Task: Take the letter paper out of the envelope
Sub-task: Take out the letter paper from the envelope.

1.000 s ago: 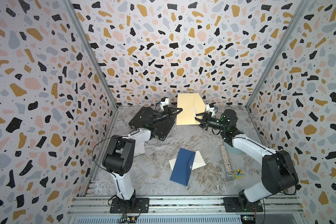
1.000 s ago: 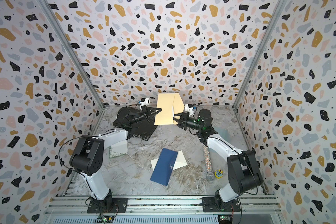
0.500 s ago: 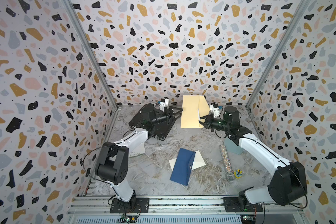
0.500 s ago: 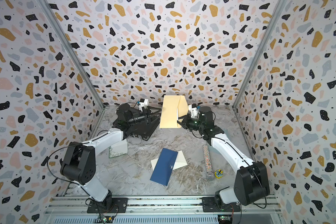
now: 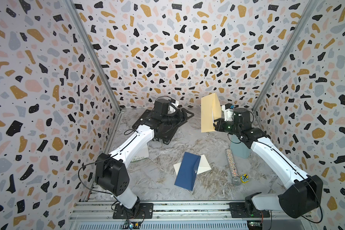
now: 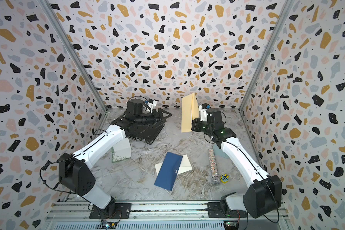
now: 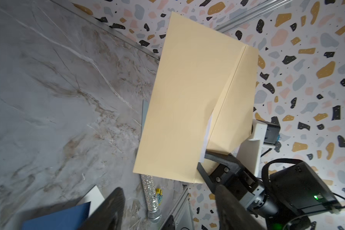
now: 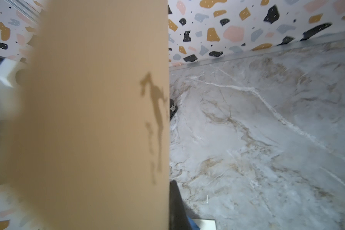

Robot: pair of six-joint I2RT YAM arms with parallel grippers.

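Marble tabletop [image 5: 187,145], terrazzo walls. Manila envelope [image 5: 207,117] is held upright off the surface, far centre-right, clamped at its near right corner by the right gripper [image 5: 215,125]. Only a white sliver of letter paper [image 7: 207,137] is seen at the flap. Left gripper [image 5: 189,115] is parted, empty, well apart to the left. Risk: if the sheet is pinched along with the envelope, a pull could tear it.

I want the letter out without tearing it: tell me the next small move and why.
Probably bring the open left gripper across to the white edge of the letter paper peeking from the tan envelope, and close on it. The right gripper is shut on that envelope, holding it upright off the table; the left touches nothing. Whether the right jaws also pinch the paper is unclear.
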